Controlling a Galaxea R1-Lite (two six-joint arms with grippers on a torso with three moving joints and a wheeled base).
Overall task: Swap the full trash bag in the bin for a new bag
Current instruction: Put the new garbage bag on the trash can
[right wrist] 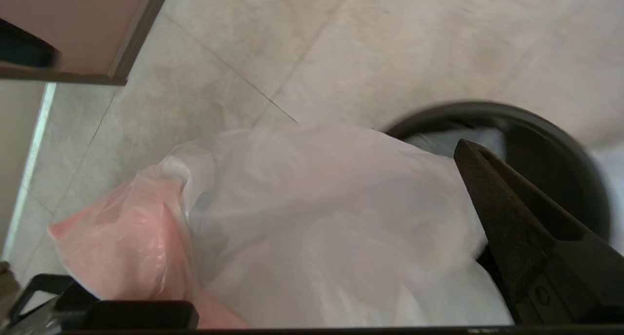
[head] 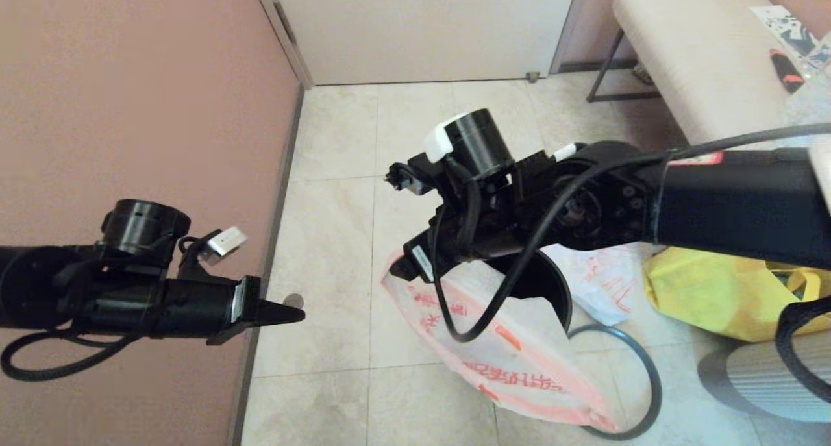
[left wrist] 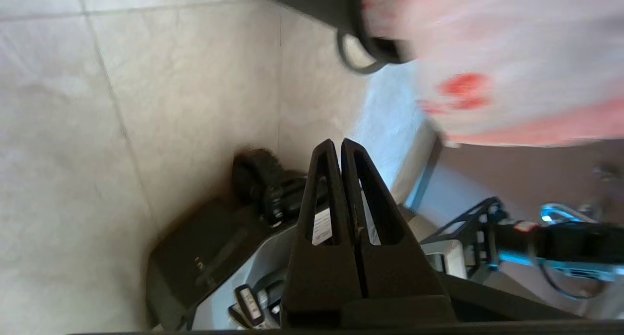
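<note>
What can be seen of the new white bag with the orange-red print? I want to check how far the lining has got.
The thin white plastic bag with orange-red print and a pink-orange edge band is not yet spread open. It hangs crumpled in the air from the right end effector, in front of the small round black plastic bin, partly hiding it. The open right end effector sits astride its upper folds.

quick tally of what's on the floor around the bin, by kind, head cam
White printed plastic bags: 1 (full trash bag behind the bin)
Yellow tote bag: 1
Black bin: 1
Loose dark grey hoop: 1
Total: 4
</note>
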